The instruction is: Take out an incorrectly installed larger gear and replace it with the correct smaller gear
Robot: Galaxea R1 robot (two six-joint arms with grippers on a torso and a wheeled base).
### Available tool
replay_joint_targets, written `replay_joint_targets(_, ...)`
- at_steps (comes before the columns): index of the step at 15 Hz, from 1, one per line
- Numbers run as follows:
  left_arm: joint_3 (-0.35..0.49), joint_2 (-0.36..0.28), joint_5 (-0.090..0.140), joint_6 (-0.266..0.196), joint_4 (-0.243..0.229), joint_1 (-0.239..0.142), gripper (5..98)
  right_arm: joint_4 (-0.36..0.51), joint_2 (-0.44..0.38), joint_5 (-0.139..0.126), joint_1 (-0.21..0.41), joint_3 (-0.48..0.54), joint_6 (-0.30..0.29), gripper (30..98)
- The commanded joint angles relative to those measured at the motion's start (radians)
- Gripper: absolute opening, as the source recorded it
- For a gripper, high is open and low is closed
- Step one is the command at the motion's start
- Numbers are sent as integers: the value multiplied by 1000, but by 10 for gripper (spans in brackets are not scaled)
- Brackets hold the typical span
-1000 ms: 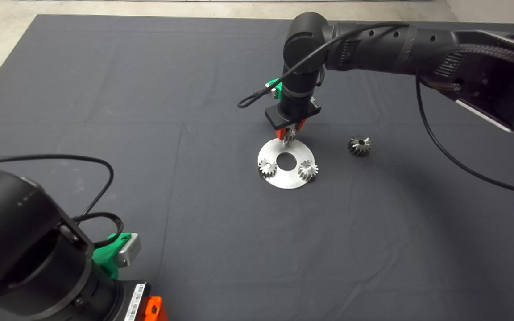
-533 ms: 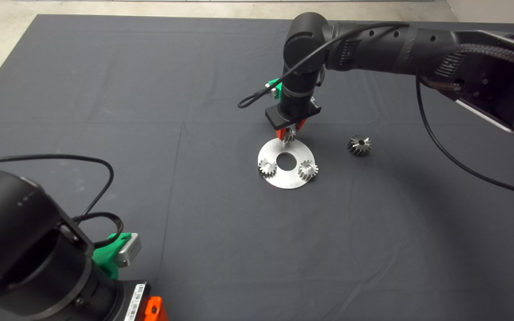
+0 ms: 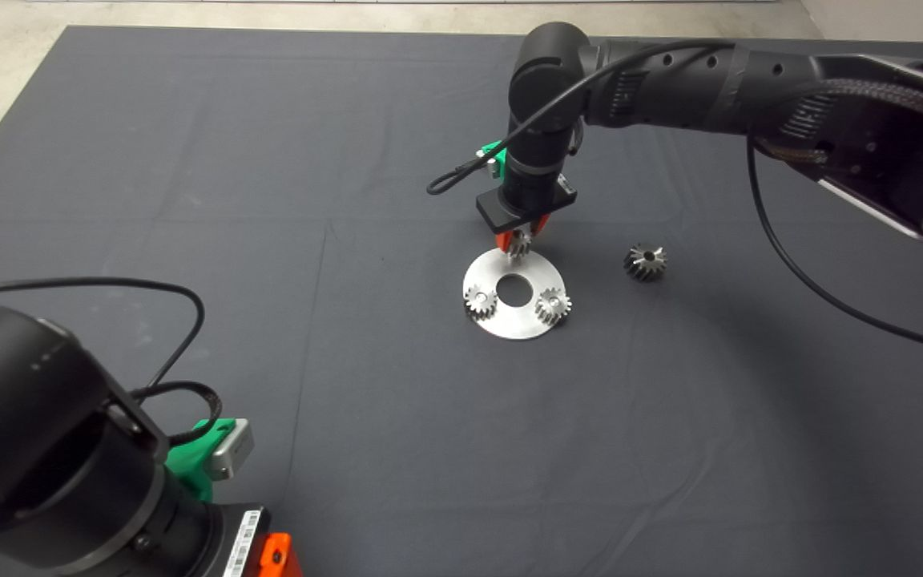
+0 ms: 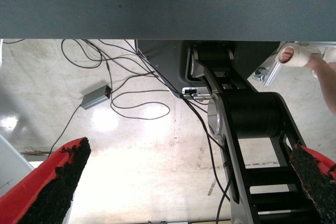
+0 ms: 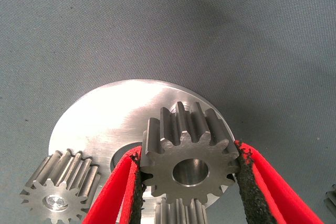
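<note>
My right gripper [image 3: 518, 240] is shut on the smaller gear [image 3: 519, 244], a fine-toothed steel gear with a centre bore, held at the far edge of the round steel plate [image 3: 516, 324]. In the right wrist view the smaller gear [image 5: 189, 163] sits between the pads of my right gripper [image 5: 189, 182], over the plate [image 5: 115, 114]. Whether it touches the plate I cannot tell. Two like gears [image 3: 481, 301] [image 3: 552, 305] stand on the plate's near side. The larger gear [image 3: 644, 261], coarse-toothed, lies on the mat to the plate's right. My left gripper [image 4: 186, 177] is parked open at the lower left.
The plate has a centre hole [image 3: 515, 290]. The right arm's cable [image 3: 461, 170] loops just left of its wrist. The left wrist view shows floor with cables [image 4: 131, 98] and a person's hand [image 4: 296, 56] beyond the mat's edge.
</note>
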Motion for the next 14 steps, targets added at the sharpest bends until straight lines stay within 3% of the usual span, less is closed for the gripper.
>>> replay_joint_targets(1, 13, 0, 1, -6, -20, -3, 981, 34, 0, -132, 35, 15, -5, 403)
replay_joint_targets(14, 13, 0, 1, -6, -20, -2, 981, 34, -8, -132, 38, 33, -23, 403)
